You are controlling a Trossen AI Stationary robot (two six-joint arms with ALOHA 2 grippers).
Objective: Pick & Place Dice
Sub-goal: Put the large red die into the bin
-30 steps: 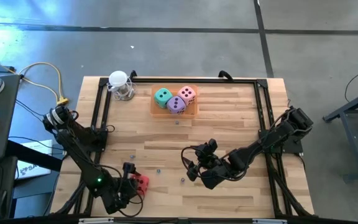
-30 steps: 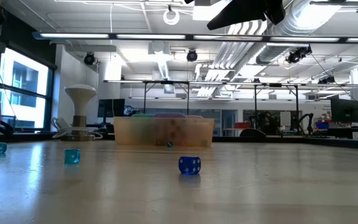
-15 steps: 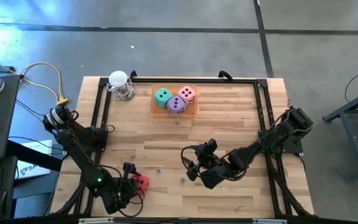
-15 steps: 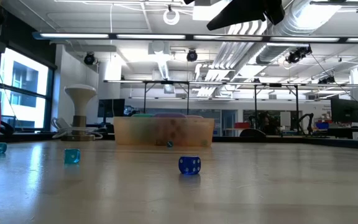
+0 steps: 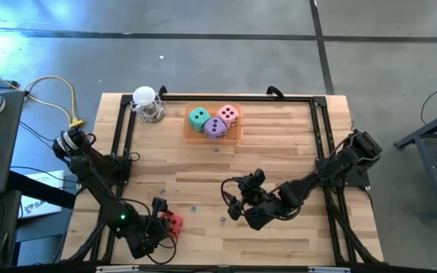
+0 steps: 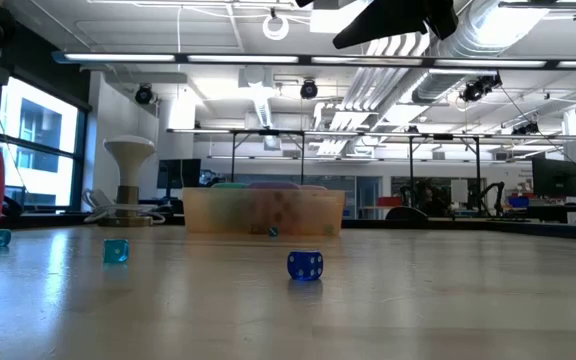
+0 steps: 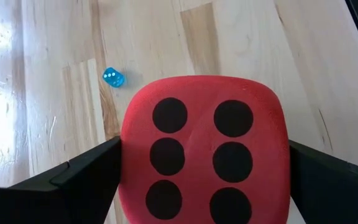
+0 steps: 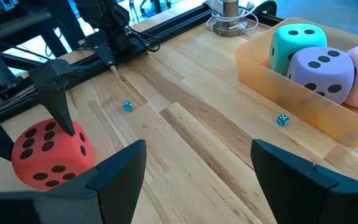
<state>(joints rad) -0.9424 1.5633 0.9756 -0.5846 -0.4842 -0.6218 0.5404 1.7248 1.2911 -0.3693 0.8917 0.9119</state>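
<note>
The red die (image 5: 174, 221), six dark pips facing the left wrist camera (image 7: 204, 124), sits near the table's near left corner between the fingers of my left gripper (image 5: 168, 224), which is shut on it. The teal, purple and pink dice lie in the orange tray (image 5: 213, 135) at the far edge, also visible in the right wrist view (image 8: 303, 93). My right gripper (image 5: 234, 202) hovers part open over bare wood near the table's middle, its fingers (image 8: 114, 171) apart and touching nothing. My left gripper pinches the red die between its two fingers, one on the left side face (image 7: 125, 168) and one on the opposite side face (image 7: 286, 168). The fingers slant down at it from the table's left. Whether the die's underside is off the table cannot be told.
Small blue dice lie scattered on the wood (image 5: 193, 206) (image 5: 223, 220) (image 7: 113, 77) (image 6: 305, 265). A white-topped object (image 5: 147, 104) stands at the far left corner. Black frame rails (image 5: 120, 136) run along the table's edges. Open wood lies between the grippers and the tray.
</note>
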